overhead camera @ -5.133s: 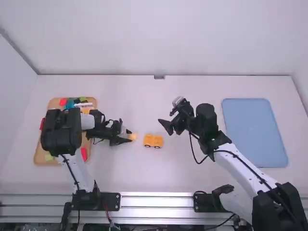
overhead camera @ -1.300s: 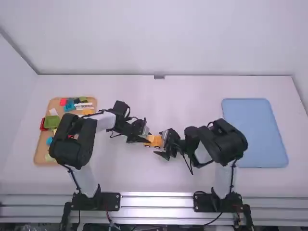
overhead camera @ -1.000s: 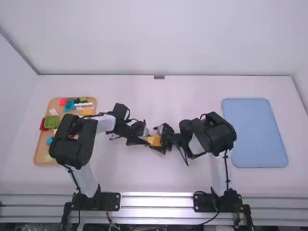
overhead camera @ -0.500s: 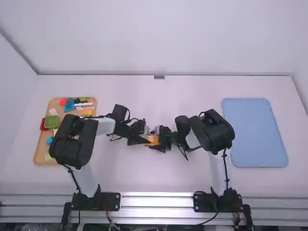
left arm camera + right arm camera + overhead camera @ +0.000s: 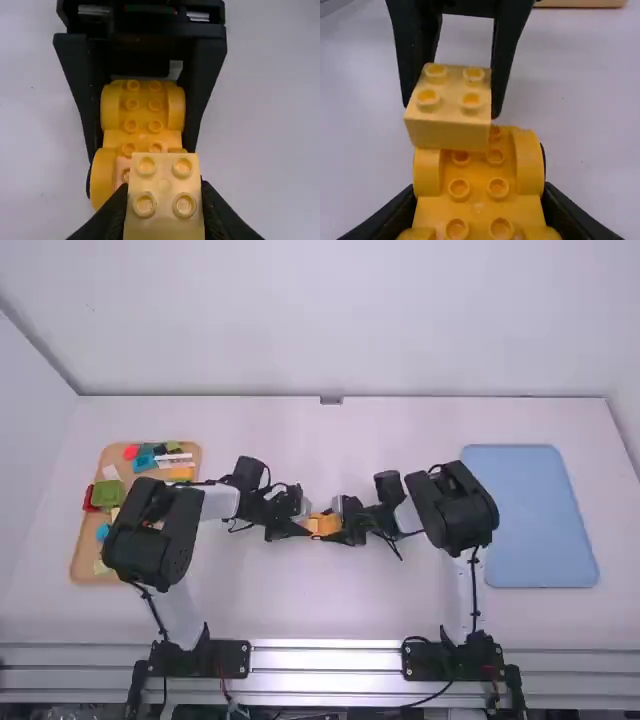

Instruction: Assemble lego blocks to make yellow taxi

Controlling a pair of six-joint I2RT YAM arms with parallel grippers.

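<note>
High view: yellow car base (image 5: 325,526) between left gripper (image 5: 305,527) and right gripper (image 5: 340,525). Left wrist view: left jaws clamp pale yellow block (image 5: 164,186) above car base's end. Right wrist view: right jaws closed on car base.

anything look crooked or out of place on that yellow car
One thing: the pale yellow block in the left claw looks off-centre over the yellow car base, leaving studs bare along one side. It may simply not be lined up yet. Nothing looks spilled or damaged.
</note>
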